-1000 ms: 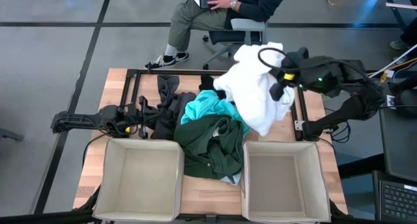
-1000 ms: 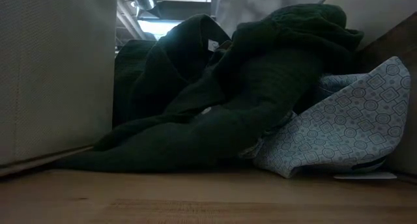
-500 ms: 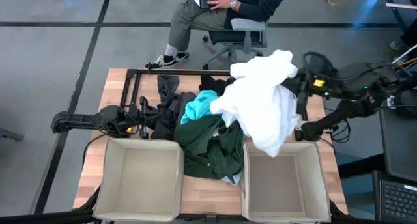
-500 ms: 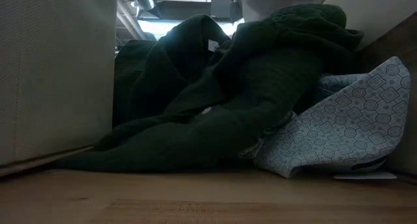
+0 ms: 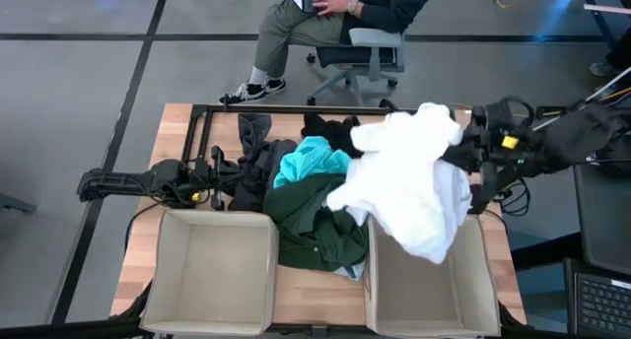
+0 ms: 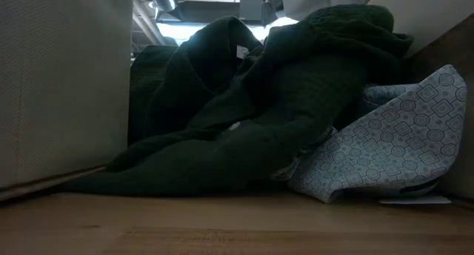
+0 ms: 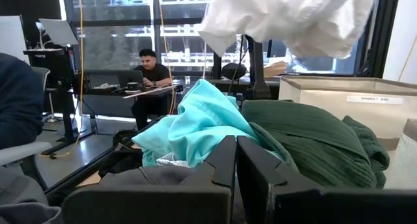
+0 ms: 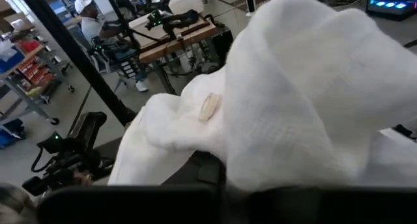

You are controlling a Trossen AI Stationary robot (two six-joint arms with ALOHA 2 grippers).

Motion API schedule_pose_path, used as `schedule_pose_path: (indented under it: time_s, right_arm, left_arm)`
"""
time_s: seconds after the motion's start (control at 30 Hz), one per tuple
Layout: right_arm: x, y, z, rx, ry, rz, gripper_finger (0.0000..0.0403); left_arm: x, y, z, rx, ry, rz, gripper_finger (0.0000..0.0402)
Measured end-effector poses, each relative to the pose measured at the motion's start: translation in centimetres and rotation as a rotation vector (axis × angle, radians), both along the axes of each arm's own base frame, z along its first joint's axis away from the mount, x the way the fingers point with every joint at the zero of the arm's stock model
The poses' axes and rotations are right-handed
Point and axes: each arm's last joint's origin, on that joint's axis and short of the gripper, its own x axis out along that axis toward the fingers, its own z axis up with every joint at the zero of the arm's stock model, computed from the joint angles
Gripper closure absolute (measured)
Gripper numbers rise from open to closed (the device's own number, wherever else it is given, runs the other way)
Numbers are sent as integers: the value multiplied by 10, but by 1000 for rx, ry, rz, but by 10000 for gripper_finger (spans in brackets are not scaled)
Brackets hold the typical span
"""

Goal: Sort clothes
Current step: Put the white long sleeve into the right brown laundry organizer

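Table [image 5: 182, 117], 2 bins [image 5: 210, 272], R pincer [image 5: 463, 154] gripping white garment [image 5: 409, 181], L pincer [image 5: 215, 179] closed.

Grey floor [image 5: 79, 73], office chair [image 5: 370, 45] w/ seated person [image 5: 335, 9]; windows [image 7: 117, 35] behind.

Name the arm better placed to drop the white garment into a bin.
Right. Its claw is shut on the white garment, which hangs over the right bin. The left claw rests shut beside the pile.
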Motion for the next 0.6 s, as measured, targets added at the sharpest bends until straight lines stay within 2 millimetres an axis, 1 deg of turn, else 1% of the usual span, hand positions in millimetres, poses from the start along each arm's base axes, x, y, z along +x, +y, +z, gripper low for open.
schedule_pose_path:
  time_s: [0.2, 0.6]
  right_arm:
    - [4, 27, -6, 6, 11, 16, 373]
    - [-12, 85, -28, 25, 22, -21, 373]
  left_arm:
    - [0, 0, 0, -4, -1, 0, 396]
    - [0, 0, 0, -24, -7, -3, 396]
